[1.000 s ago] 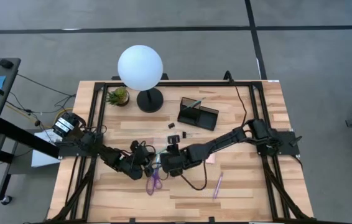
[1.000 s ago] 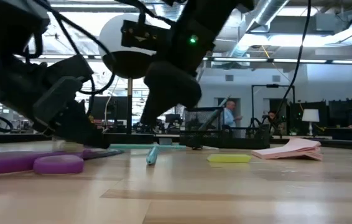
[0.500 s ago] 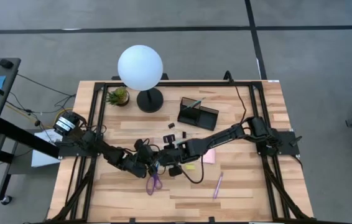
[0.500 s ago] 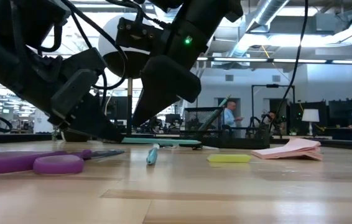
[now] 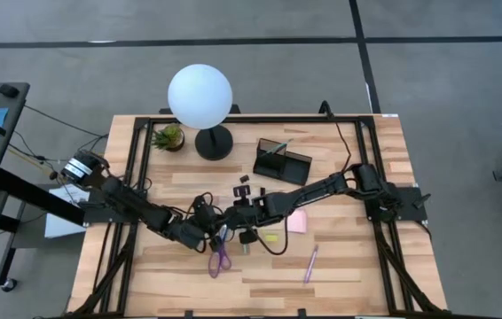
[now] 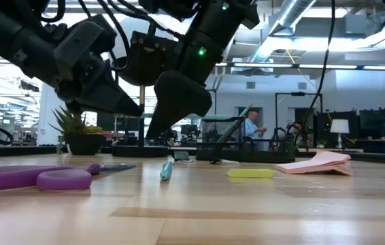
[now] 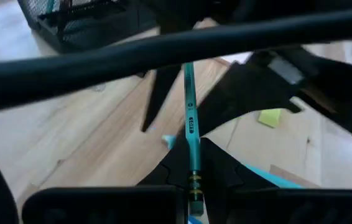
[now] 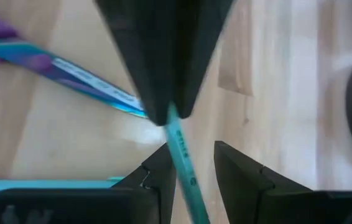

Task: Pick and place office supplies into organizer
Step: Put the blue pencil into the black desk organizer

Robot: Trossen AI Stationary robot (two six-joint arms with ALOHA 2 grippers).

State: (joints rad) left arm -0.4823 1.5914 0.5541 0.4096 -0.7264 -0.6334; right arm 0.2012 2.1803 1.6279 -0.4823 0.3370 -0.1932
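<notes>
Wooden table (image 5: 357, 266): lamp (image 5: 200, 97), plant (image 5: 169, 136) stand beside organizer (image 5: 283, 162).

white globe lamp (image 5: 200, 97) beside small potted plant (image 5: 169, 136), people (image 6: 250, 126) behind

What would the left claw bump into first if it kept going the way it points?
Probably the right gripper facing it. The left gripper, shut on a teal pen, points that pen straight between the right gripper's dark fingers. Depth is hard to judge.
</notes>
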